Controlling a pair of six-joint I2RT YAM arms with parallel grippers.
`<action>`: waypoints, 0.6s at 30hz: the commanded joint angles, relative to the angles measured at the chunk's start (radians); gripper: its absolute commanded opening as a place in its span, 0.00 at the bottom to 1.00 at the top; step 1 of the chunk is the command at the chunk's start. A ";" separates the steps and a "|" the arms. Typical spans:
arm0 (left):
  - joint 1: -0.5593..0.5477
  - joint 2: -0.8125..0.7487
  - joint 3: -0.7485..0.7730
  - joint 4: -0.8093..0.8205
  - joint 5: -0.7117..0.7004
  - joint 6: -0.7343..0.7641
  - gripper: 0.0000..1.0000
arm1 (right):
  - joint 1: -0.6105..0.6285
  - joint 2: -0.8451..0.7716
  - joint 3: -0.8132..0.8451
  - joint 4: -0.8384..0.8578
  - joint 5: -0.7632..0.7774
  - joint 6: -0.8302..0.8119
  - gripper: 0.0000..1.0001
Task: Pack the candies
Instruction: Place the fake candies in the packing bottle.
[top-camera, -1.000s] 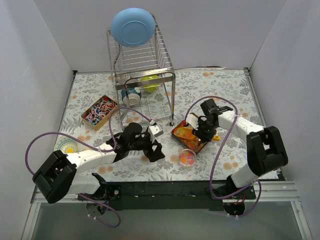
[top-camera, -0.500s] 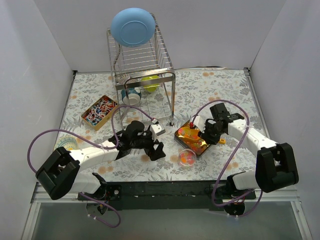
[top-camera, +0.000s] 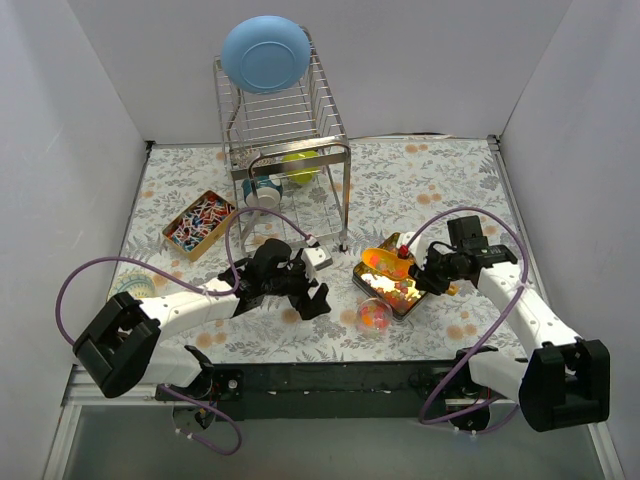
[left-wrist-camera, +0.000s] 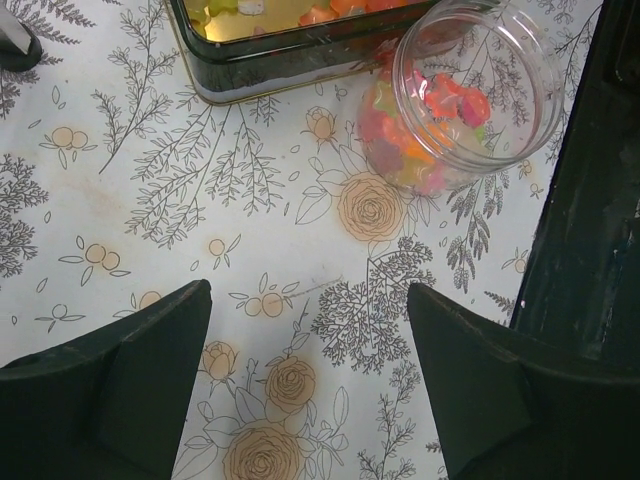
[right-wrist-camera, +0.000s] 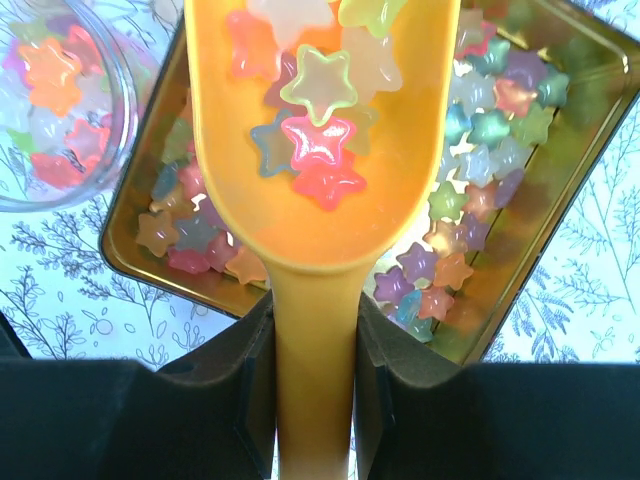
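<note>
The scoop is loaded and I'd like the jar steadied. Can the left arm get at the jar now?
Probably yes: the left gripper has its jaws open, and the jar sits just ahead with only bare tablecloth between.

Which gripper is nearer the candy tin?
Right. The right gripper holds a scoop over the tin; the left gripper sits apart to its left, jaws open, by the jar.

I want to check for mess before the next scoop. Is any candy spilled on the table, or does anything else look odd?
No spill shows: the star candies lie in the scoop, the tin and the jar. Only the blue bowl looks odd: it seems to stand on edge atop the rack.
</note>
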 joint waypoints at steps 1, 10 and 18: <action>0.006 -0.026 0.014 -0.027 -0.020 0.038 0.79 | -0.014 -0.050 0.023 -0.004 -0.099 0.000 0.01; 0.013 -0.123 -0.020 -0.026 -0.022 0.073 0.82 | -0.012 -0.133 0.147 -0.247 -0.071 -0.151 0.01; 0.040 -0.221 -0.066 -0.070 -0.002 0.095 0.86 | -0.012 -0.065 0.323 -0.529 0.077 -0.383 0.01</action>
